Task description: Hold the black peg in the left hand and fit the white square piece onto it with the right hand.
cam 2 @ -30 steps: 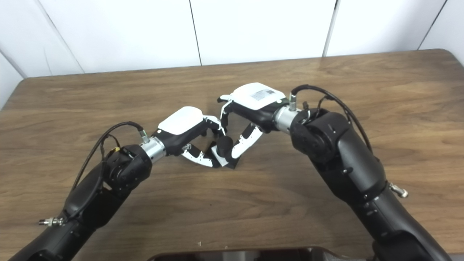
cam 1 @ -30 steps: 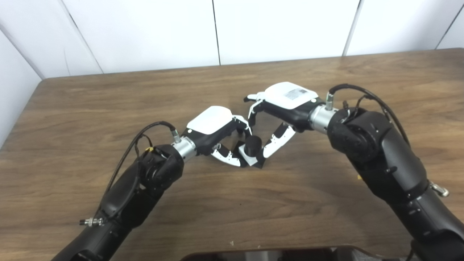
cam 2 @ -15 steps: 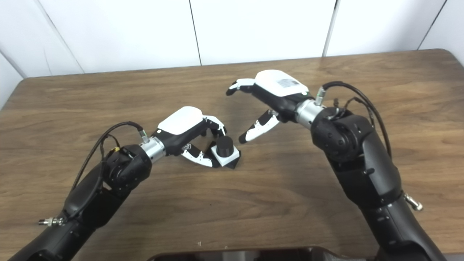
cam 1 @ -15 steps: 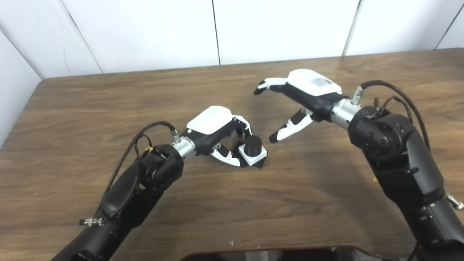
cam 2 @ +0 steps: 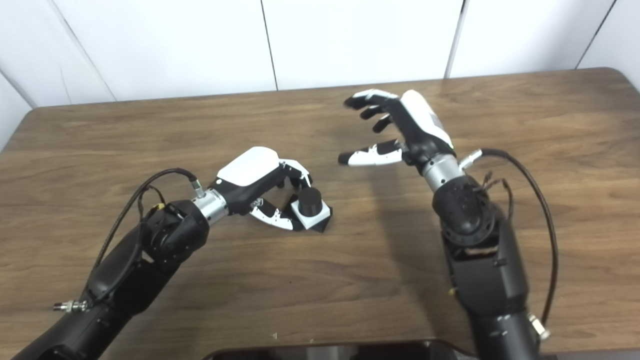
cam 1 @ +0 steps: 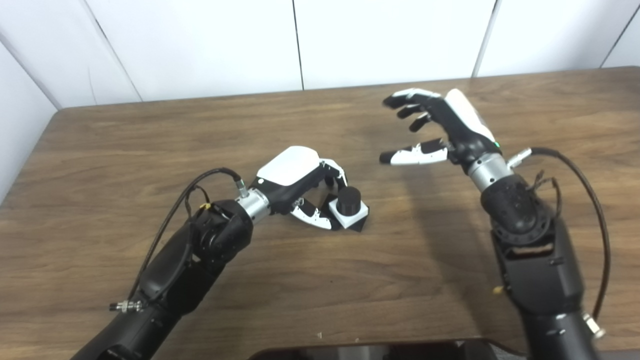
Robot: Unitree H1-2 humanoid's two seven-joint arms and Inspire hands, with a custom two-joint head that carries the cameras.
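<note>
Withdrawing right hand lifts away, fingers spread, empty; white square piece now seated on black cylindrical peg; left hand still pinching assembly on brown wooden table. Fit looks done.

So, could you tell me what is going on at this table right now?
The left hand rests on the wooden table, its fingers closed around the base of a black peg. The white square piece already sits around the peg. The right hand is open and raised off to the right, holding nothing and well clear of the assembly.
</note>
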